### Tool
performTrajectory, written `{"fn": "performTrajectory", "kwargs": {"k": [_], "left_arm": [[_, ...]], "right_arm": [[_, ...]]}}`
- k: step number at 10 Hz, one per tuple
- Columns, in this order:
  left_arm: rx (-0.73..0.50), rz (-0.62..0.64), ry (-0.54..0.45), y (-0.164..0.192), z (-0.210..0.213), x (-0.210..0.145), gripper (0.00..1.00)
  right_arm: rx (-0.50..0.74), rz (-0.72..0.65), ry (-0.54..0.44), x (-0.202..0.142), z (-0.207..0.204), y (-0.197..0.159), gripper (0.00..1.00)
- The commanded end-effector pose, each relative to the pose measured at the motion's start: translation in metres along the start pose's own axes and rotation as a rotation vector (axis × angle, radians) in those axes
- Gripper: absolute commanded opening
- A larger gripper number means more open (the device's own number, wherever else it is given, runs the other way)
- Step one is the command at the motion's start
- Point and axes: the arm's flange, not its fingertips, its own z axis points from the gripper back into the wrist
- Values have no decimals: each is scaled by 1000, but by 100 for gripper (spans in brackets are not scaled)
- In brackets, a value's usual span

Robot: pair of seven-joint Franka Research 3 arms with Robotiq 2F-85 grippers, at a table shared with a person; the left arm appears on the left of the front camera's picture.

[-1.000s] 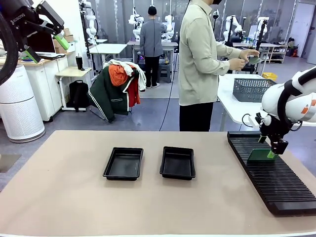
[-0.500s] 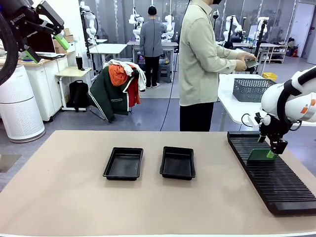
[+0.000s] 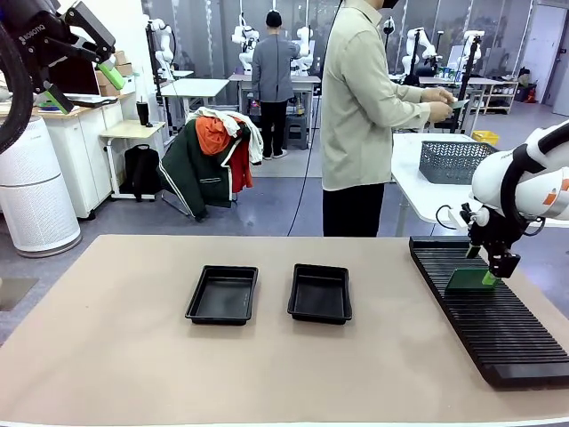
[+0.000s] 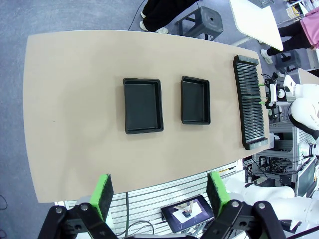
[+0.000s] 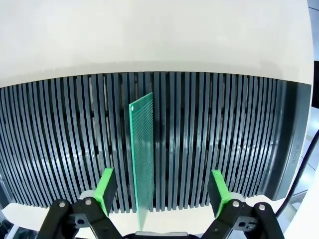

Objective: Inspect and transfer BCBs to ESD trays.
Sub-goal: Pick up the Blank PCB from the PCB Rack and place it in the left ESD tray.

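Over the rack point(image 5: 224, 124), the right hand point(image 5: 162, 175) spreads wide around an upright circuit board point(image 5: 142, 149), apparently not touching it. Far from the rack, the left hand point(image 4: 159, 180) gapes empty.

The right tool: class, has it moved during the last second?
No. The right tool stays at the same spot over the black rack's far end, its fingers either side of the standing green board.
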Motion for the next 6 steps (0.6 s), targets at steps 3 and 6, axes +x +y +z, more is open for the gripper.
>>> {"fn": "performTrajectory", "kwargs": {"k": [3, 6], "left_arm": [[12, -2, 12, 1, 1, 1, 100], [12, -2, 12, 1, 1, 1, 100]], "right_arm": [[-23, 60, -4, -2, 2, 16, 89], [-34, 49, 6, 1, 3, 21, 78]]}}
